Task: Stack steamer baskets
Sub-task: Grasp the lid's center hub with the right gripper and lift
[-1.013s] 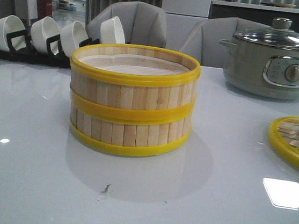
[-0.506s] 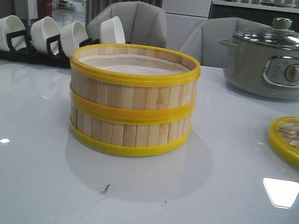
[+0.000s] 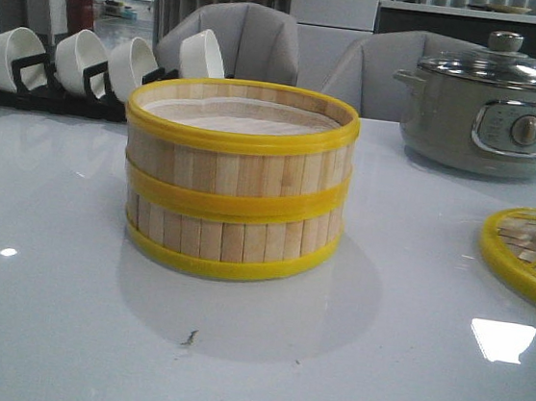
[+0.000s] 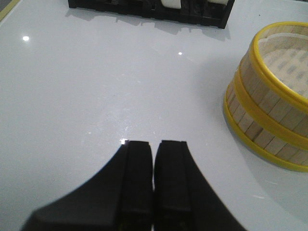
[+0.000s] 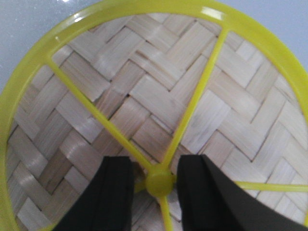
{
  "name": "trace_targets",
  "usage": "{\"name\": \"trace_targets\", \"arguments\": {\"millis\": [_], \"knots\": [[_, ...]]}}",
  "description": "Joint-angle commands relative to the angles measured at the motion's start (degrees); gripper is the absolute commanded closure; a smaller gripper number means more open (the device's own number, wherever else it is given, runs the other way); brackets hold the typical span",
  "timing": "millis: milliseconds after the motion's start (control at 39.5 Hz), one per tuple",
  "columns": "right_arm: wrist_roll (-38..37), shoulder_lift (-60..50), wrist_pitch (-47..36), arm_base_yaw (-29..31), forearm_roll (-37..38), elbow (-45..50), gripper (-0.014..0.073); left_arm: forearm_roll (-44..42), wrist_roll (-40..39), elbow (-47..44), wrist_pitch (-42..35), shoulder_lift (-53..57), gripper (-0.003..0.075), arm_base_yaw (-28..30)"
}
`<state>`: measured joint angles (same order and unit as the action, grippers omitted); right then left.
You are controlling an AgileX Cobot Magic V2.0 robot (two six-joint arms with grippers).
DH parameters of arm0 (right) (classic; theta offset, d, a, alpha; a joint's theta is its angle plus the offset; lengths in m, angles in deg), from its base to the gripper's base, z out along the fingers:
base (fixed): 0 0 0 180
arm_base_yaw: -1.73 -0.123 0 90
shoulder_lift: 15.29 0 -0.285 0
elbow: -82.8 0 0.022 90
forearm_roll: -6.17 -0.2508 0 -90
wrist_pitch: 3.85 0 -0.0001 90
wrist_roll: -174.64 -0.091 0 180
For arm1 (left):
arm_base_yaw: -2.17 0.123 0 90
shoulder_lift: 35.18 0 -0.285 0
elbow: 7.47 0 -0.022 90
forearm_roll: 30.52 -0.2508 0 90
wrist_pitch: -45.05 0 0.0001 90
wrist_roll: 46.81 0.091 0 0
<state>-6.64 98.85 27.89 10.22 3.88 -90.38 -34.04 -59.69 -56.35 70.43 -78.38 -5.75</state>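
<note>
Two steamer baskets stand stacked in the middle of the white table, the upper basket (image 3: 240, 149) squarely on the lower basket (image 3: 230, 240). The left wrist view shows the stack (image 4: 269, 103) off to one side of my left gripper (image 4: 154, 144), which is shut, empty and well apart from it above bare table. My right gripper (image 5: 154, 166) is open and hangs low over the flat woven lid (image 5: 144, 96), one finger on each side of the yellow knob (image 5: 159, 183). I cannot tell if a finger touches the knob.
The lid (image 3: 533, 252) lies at the table's right edge. An electric pot (image 3: 496, 110) stands at the back right. A black rack with white bowls (image 3: 70, 67) runs along the back left. Grey chairs (image 3: 248, 39) stand behind the table.
A dark part of the right arm at the front view's right edge has moved lower. The stacked baskets and the lid have not moved.
</note>
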Motion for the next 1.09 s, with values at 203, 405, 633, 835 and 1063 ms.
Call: {"name": "trace_targets", "arguments": {"millis": [203,405,633,835,1063], "knots": [[0.4,-1.9,-3.9,0.2,0.5,-1.8,0.0419,0.3,-0.6,1.6,-4.5,0.2,0.0632,-0.1],[0.4,-2.4,-3.5,0.0,0.5,-1.8,0.0557,0.3,-0.6,1.6,-4.5,0.2,0.0632,-0.1],[0.4,-5.9,-1.3,-2.8,0.5,-4.2,0.0565,0.3,-0.6,1.6,-4.5,0.2,0.0632,-0.1],[0.4,-7.2,6.9,-8.2,0.5,-15.1,0.0565,0.3,-0.6,1.6,-4.5,0.2,0.0632,-0.1],[0.4,-6.7,10.8,-17.6,0.5,-30.4,0.0565,0.3,-0.6,1.6,-4.5,0.2,0.0632,-0.1]]}}
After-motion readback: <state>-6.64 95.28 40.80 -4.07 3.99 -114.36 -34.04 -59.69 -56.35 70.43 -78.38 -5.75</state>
